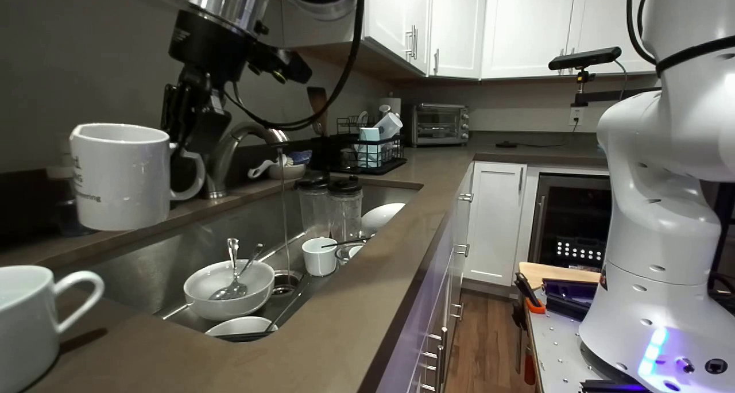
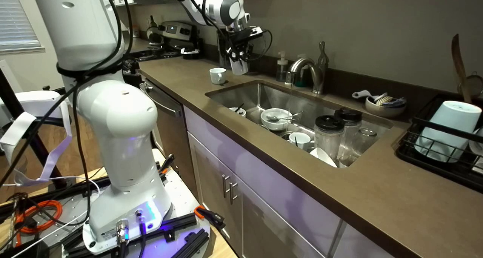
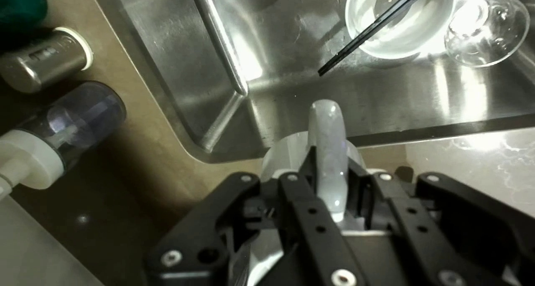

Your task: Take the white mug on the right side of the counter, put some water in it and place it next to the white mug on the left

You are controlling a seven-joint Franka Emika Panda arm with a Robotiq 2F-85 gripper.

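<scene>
Two white mugs matter here: the printed mug (image 1: 120,177) is held in the air near one end of the sink (image 2: 275,95), close to upright, and the standing mug (image 2: 216,77) rests on the surface (image 2: 377,197) just beside that same end. The sink holds two jars (image 2: 328,137) with black lids, one white bowl (image 1: 224,307) with a spoon in it and one white cup (image 1: 319,258), among other dishes partly hidden. One faucet (image 2: 318,79) lets down one thin stream of water (image 1: 284,209), well apart from both mugs. The fingers (image 3: 357,177) are nearly closed, spaced only by the thickness of the printed mug's handle (image 3: 330,156), which they pinch. What that mug contains, I cannot tell. It is glossy and straight-sided, with dark lettering; its neighbour is smooth, with a looped handle. The jars are clear, the sink is shiny steel with rounded corners, the faucet curved metal, the surface smooth brown.
</scene>
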